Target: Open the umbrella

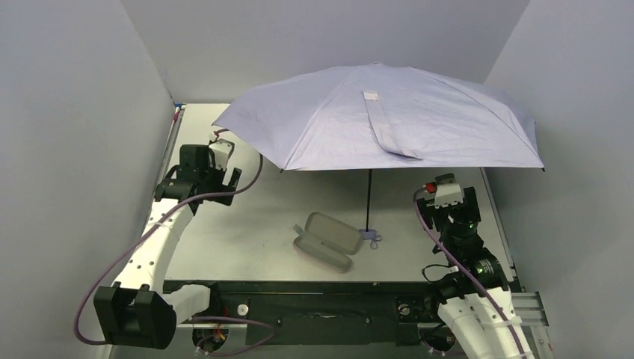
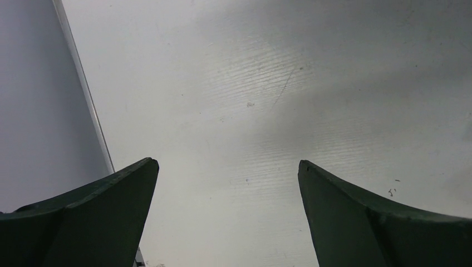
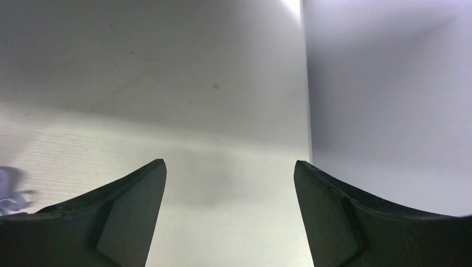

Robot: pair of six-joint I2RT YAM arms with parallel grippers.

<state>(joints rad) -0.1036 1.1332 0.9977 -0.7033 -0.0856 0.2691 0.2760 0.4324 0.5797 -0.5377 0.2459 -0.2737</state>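
The umbrella (image 1: 374,120) is open. Its pale lavender canopy spreads over the far half of the table, and its thin black shaft (image 1: 369,198) runs down to the small lavender handle (image 1: 370,235), which rests on the table. A bit of the handle shows at the left edge of the right wrist view (image 3: 8,192). My left gripper (image 1: 224,149) is open and empty by the canopy's left edge, over bare table (image 2: 228,164). My right gripper (image 1: 446,182) is open and empty under the canopy's right side, right of the shaft (image 3: 230,163).
An oval pinkish-grey hard case (image 1: 325,241) lies open on the table just left of the handle. Grey walls enclose the table on the left (image 2: 39,111), right (image 3: 389,100) and back. The canopy overhangs the table's right edge.
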